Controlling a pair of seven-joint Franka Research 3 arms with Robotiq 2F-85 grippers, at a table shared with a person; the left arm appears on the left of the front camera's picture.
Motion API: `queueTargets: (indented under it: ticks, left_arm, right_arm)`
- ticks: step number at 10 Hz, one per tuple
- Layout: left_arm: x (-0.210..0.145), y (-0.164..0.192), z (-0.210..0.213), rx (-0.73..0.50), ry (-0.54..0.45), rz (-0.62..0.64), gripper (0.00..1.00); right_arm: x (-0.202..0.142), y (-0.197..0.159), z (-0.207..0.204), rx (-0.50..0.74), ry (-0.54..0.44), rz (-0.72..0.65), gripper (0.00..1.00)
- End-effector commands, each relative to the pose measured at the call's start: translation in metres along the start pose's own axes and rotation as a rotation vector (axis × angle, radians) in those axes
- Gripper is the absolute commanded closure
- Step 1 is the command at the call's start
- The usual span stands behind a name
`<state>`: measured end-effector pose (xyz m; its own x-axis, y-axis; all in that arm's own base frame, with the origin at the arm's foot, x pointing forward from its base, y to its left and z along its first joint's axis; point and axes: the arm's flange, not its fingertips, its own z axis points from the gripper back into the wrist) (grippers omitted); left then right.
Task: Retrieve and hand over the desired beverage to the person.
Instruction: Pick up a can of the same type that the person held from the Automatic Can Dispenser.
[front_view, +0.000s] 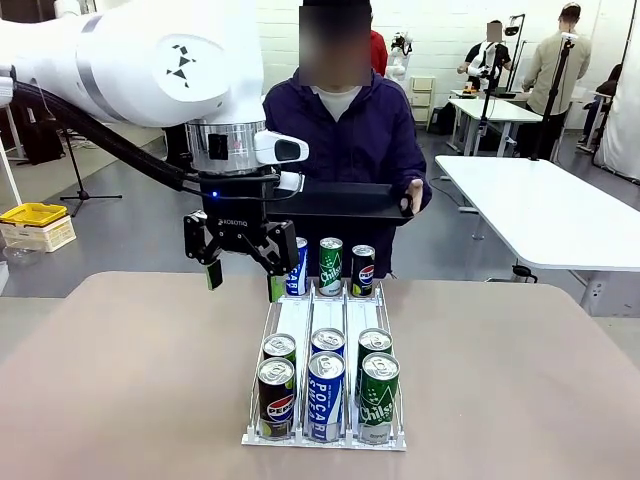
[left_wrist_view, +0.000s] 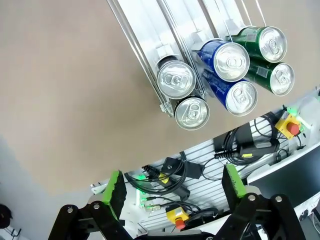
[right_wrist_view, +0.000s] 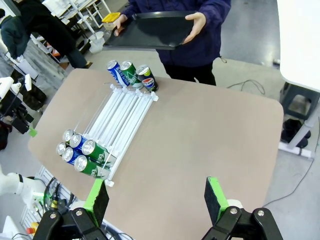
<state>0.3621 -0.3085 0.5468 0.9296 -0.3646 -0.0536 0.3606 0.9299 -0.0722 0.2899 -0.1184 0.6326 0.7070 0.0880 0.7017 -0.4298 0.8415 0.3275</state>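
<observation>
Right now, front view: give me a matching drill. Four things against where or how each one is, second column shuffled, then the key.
Things
1. tray
2. black cola can
3. blue can
4. left end effector

Place or state
A. near end of the middle lane of the rack
B. open, above the table beside the rack's far end
C. held by the person
D. near end of the rack's left lane

Pairs: 1-C, 2-D, 3-A, 4-B
</observation>
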Motion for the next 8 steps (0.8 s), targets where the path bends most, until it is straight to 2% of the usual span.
queueTargets:
  ticks: [1, 2, 3, 6, 8]
  left_arm:
    - [-0.001, 0.002, 0.005, 0.008, 0.008, -0.024, 0.00]
    - [0.000, 0.000, 0.000, 0.000, 0.000, 0.000, 0.00]
    - [-0.003, -0.004, -0.028, 0.044, -0.055, 0.067, 0.00]
    - [-0.038, -0.022, -0.085, 0.135, -0.175, 0.318, 0.00]
    - [-0.050, -0.024, -0.099, 0.123, -0.216, 0.382, 0.00]
  right_arm:
    - [0.001, -0.001, -0.001, 0.028, -0.009, 0.009, 0.00]
    - [0.001, -0.001, -0.001, 0.028, -0.009, 0.009, 0.00]
    - [0.001, -0.001, -0.001, 0.028, -0.009, 0.009, 0.00]
    - [0.001, -0.001, -0.001, 0.028, -0.009, 0.009, 0.00]
    - [0.001, -0.001, -0.001, 0.028, -0.009, 0.009, 0.00]
